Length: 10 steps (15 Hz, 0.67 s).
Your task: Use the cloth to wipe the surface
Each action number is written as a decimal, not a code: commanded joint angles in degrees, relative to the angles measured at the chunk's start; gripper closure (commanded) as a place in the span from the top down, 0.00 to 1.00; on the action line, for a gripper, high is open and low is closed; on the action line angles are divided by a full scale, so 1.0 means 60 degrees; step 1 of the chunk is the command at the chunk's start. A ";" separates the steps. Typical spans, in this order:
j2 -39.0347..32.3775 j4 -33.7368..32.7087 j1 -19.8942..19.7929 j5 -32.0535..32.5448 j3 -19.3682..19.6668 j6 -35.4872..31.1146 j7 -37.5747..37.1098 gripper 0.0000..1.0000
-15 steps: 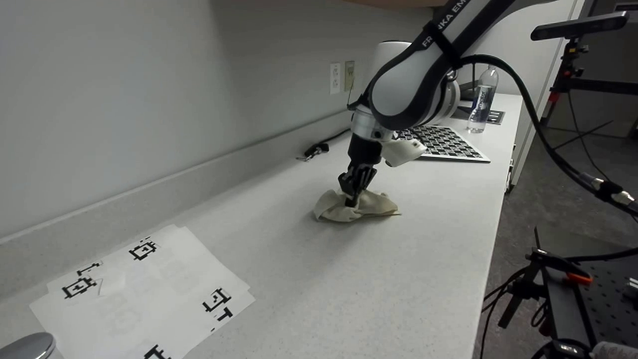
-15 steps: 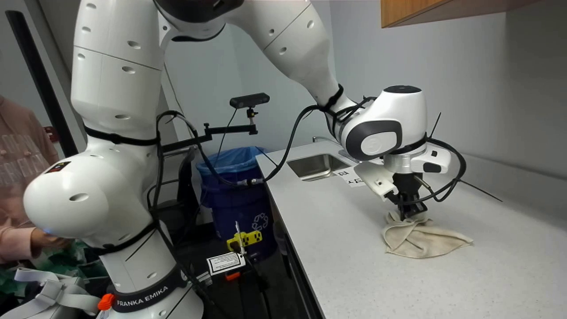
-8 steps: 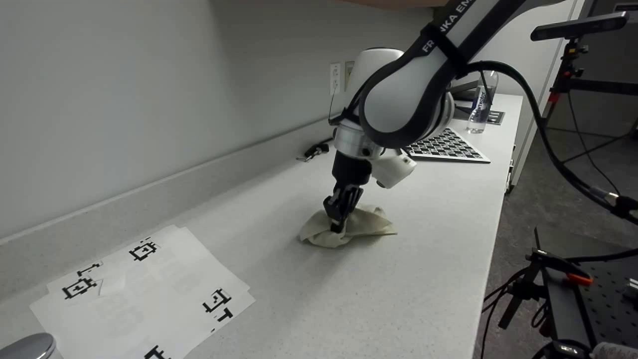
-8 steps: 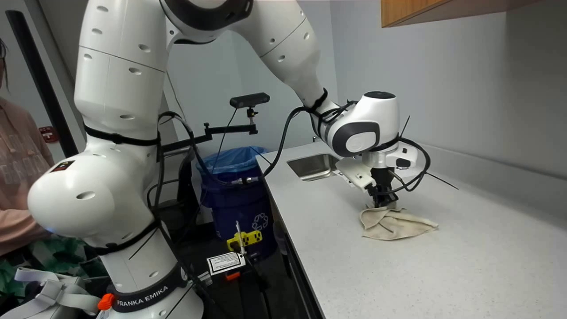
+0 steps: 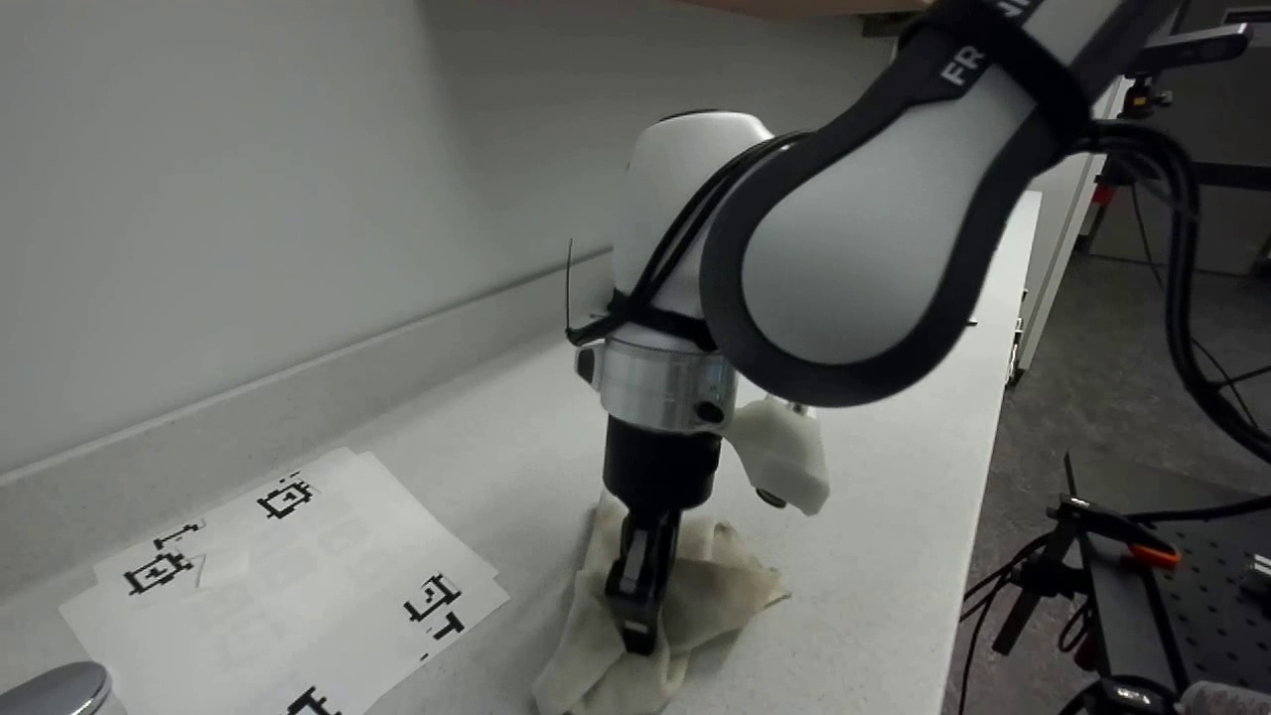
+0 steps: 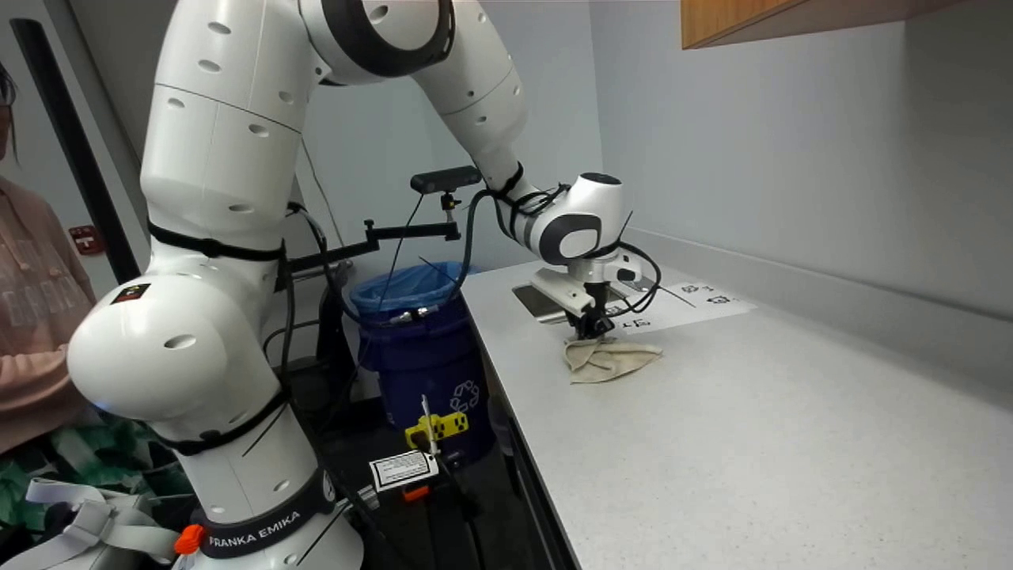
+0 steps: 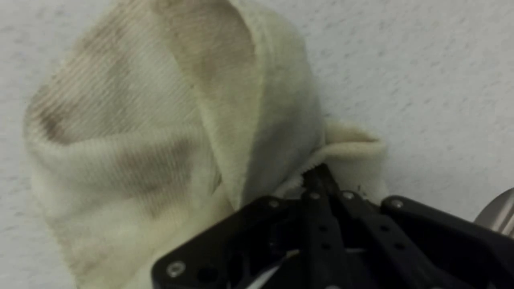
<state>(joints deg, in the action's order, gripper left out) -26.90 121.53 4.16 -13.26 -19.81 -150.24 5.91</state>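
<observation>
So, gripper [image 5: 638, 638] pinching bunched cloth [image 5: 717, 601] (brownish patches, wrist view) on table [image 5: 864, 556], near paper [image 5: 333, 556] w/ blk marks.

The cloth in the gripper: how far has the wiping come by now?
Done: the gripper holds the cloth, which lies on the counter. In hand: a wiping stroke, it seems; the cloth has moved toward the printed sheets within the last second. Left: perhaps more strokes, then releasing the cloth, as it is still gripped. I cannot tell how clean the counter is.
</observation>
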 commanded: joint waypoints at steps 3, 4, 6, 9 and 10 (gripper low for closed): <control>-0.0422 -0.0068 0.0600 0.0134 -0.0409 0.0939 0.1121 0.00; -0.0422 -0.0123 0.0682 0.0235 -0.0306 0.1043 0.1160 0.00; -0.0421 -0.0255 0.0668 0.0303 -0.0098 0.1119 0.1221 0.00; -0.0404 -0.0370 0.0497 0.0231 0.0203 0.1063 0.1154 0.00; -0.0365 -0.0382 0.0374 0.0149 0.0322 0.1008 0.1147 0.00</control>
<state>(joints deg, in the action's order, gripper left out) -27.10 120.41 7.66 -12.73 -20.67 -144.42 11.28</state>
